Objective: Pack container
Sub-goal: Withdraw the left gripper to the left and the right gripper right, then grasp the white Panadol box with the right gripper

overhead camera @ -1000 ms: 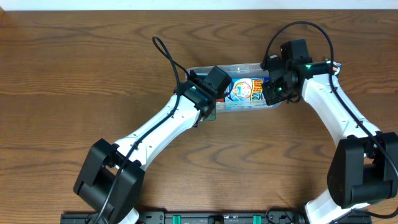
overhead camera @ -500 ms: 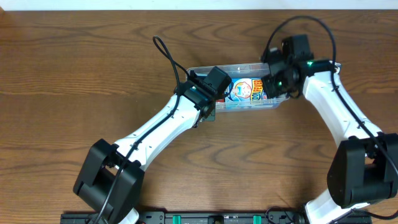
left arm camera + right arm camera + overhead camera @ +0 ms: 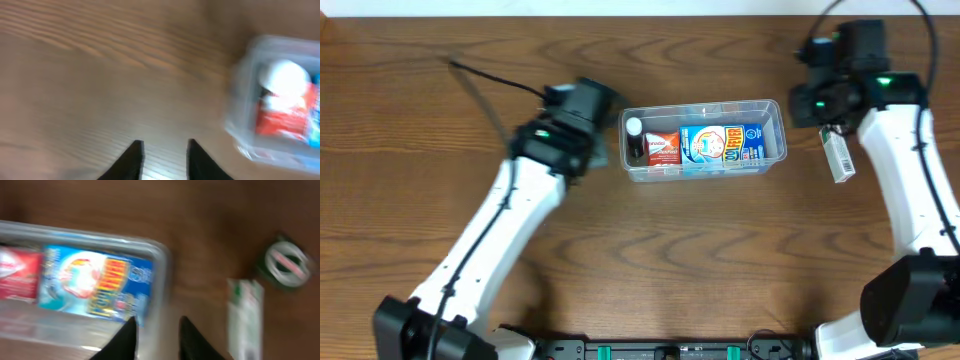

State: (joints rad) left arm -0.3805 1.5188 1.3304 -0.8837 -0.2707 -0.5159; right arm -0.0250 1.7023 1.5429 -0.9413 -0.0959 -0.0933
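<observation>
The clear container [image 3: 775, 108] sits at the table's centre. It holds a small dark bottle with a white cap [image 3: 635, 140], a red packet [image 3: 663, 147] and a blue packet [image 3: 720, 145]. My left gripper [image 3: 602, 148] is just left of the container, open and empty; in the blurred left wrist view its fingers [image 3: 164, 145] are over bare wood, with the container [image 3: 240, 100] to the right. My right gripper [image 3: 802, 108] is off the container's right end, open and empty; in the right wrist view its fingers [image 3: 156, 322] hang by the container's right wall [image 3: 162, 275].
A white and green stick packet [image 3: 838, 155] lies on the table right of the container and also shows in the right wrist view [image 3: 245, 315]. A round green item [image 3: 285, 262] lies beside it. The table's far edge runs along the top.
Both grippers were at the container and have pulled away from it, the left one to the left, the right one up and right. The container's contents now show.
</observation>
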